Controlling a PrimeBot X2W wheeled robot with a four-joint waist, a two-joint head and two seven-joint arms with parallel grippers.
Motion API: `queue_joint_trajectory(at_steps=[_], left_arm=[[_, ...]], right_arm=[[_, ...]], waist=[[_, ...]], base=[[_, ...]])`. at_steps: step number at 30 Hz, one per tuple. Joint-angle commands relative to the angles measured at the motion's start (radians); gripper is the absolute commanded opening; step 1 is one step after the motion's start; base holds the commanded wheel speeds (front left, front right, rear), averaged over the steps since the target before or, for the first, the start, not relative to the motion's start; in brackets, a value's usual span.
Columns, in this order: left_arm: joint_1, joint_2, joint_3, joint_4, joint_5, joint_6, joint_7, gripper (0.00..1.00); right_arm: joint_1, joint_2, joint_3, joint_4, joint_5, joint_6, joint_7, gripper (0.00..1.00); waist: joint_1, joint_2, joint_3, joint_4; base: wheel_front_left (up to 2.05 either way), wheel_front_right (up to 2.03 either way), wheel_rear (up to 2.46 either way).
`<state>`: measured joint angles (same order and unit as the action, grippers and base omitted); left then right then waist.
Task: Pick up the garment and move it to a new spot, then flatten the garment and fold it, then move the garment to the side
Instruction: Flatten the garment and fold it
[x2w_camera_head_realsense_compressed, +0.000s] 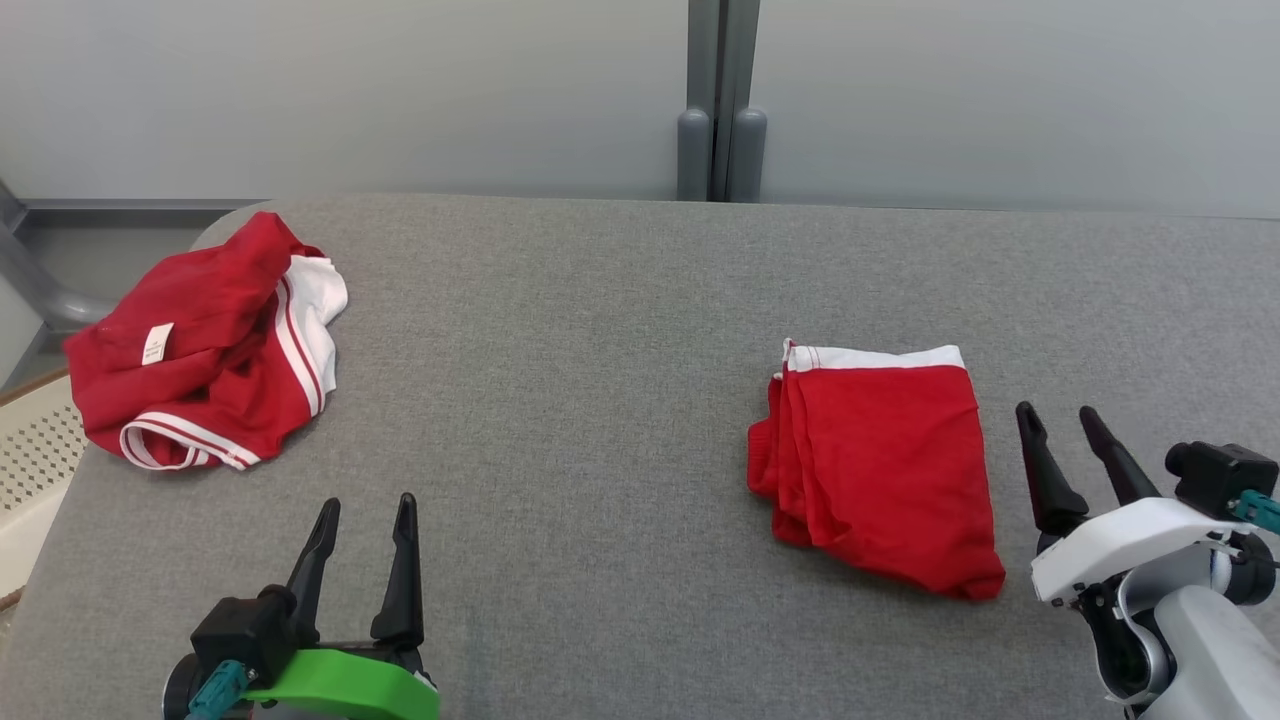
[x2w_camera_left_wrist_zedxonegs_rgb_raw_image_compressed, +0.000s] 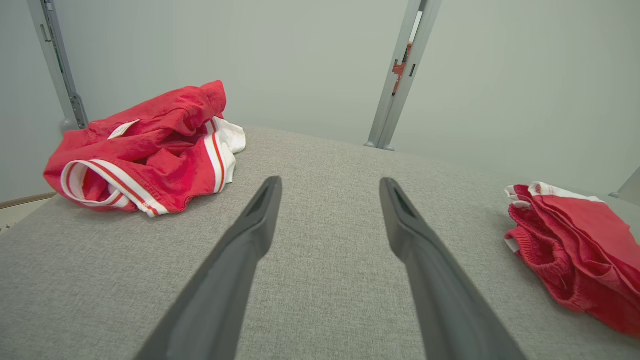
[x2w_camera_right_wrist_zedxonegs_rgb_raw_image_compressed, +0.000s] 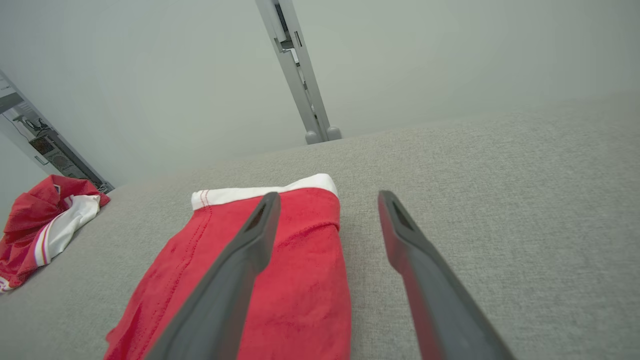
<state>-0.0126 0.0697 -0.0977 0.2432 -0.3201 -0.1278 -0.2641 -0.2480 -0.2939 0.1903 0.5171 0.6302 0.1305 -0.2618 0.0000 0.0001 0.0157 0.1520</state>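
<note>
Both pairs of fingers stand wide and empty over the grey counter (x2w_camera_head_realsense_compressed: 600, 400). The right gripper (x2w_camera_head_realsense_compressed: 1057, 410) sits just beside the right edge of the folded red shorts (x2w_camera_head_realsense_compressed: 885, 470), not touching them. The shorts lie flat at the right of the counter, white waistband at the far end, layered edges stacked along the left side. That one looks folded and set aside, I'd say.

The left gripper (x2w_camera_head_realsense_compressed: 365, 505) points up the counter, well apart from the crumpled red garment (x2w_camera_head_realsense_compressed: 200, 345) heaped at the far left corner, with its striped white bands and a small label showing.

Handling, as a judgement: light, soft knit cloth, limp, no stiffness at all, and it will sag and unfold if lifted by one point. On the heap, the thick striped band at the near edge looks the firmest place to pinch. On the folded shorts, pinch through all the layers at the waistband corners.
</note>
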Motion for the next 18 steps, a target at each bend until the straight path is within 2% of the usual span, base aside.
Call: queue_joint_trajectory(at_steps=[1, 10, 18], left_arm=[[-0.009, 0.005, 0.001, -0.001, 0.003, -0.005, 0.000, 1.00], [0.018, 0.014, 0.013, 0.006, 0.006, -0.005, 0.000, 1.00], [0.031, 0.017, 0.042, 0.000, 0.013, -0.004, 0.000, 1.00]], right_arm=[[0.016, 0.013, -0.027, -0.016, -0.018, 0.001, -0.004, 1.00], [0.120, 0.095, -0.183, -0.177, -0.127, 0.001, -0.003, 1.00], [0.213, 0.112, -0.178, -0.335, -0.242, 0.001, -0.004, 1.00]], waist=[[0.0000, -0.0001, 0.000, 0.000], [0.0000, -0.0001, -0.028, -0.024], [0.0000, -0.0001, -0.041, -0.074]], base=[[0.00, 0.00, 0.00], [0.00, 0.00, 0.00], [0.00, 0.00, 0.00]])
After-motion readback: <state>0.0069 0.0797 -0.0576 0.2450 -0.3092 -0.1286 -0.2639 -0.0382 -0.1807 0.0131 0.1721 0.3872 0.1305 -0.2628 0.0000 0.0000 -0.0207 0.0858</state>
